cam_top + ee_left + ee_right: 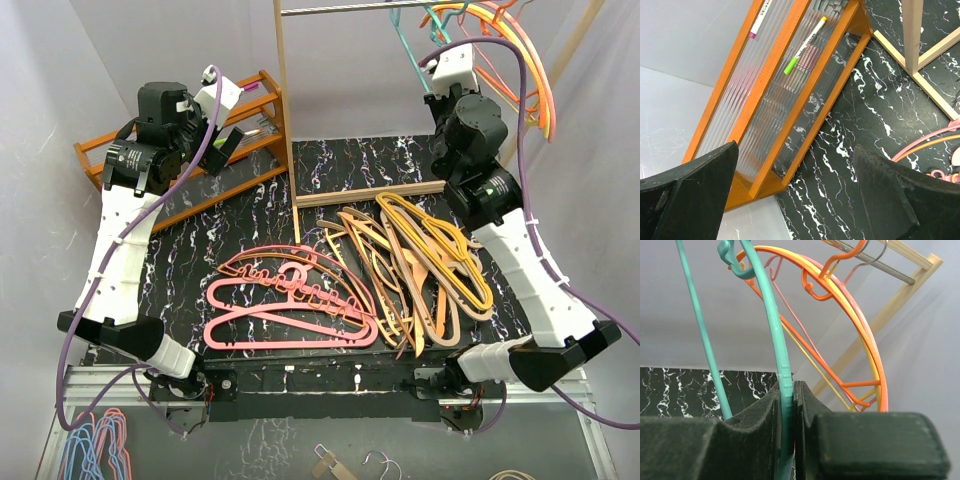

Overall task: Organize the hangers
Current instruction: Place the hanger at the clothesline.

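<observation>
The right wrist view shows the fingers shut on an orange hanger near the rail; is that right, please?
Not quite: the right wrist view shows the fingers shut on a teal hanger near the rail, not an orange one.

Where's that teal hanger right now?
The teal hanger is up at the far right of the top view, pinched in the right end effector, just left of the orange hangers hanging from the metal rail.

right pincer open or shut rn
Shut: the right wrist view shows the right pincer clamped on the teal hanger, with no gap either side of its bar.
</observation>
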You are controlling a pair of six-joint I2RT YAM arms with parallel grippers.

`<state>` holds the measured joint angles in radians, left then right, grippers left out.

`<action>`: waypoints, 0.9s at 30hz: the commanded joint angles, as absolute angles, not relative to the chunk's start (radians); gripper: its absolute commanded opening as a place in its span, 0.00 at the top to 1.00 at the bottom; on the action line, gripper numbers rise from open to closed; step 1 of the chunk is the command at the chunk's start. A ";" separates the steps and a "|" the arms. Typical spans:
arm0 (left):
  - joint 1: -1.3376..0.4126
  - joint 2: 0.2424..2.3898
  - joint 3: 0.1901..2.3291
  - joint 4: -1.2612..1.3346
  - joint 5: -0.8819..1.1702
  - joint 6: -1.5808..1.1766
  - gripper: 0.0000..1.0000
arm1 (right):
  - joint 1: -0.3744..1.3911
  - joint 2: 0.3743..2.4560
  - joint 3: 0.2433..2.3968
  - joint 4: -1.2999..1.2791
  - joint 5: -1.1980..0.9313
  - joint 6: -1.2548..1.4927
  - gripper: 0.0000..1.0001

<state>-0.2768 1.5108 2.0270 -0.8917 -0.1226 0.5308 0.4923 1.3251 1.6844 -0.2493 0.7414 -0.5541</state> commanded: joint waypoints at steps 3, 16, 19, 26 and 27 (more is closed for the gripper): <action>-0.269 1.496 2.028 -0.896 -0.119 0.526 0.03 | 0.426 1.368 1.772 -0.173 0.626 -0.519 0.92; -0.268 1.503 1.998 -0.891 -0.104 0.531 0.03 | 0.342 1.502 1.895 -0.199 0.514 -0.470 0.92; -0.268 1.506 1.965 -0.885 -0.102 0.532 0.03 | 0.322 1.535 1.912 -0.215 0.478 -0.452 0.92; -0.268 1.501 1.854 -0.868 -0.060 0.537 0.03 | 0.283 1.578 1.909 -0.242 0.432 -0.405 0.92; -0.267 1.501 1.837 -0.865 -0.052 0.538 0.03 | 0.278 1.576 1.900 -0.244 0.429 -0.401 0.92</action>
<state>-0.2756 1.5124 1.8862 -0.8753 -0.0925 0.5373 0.3004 1.5726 1.8755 -0.2752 0.4690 -0.4408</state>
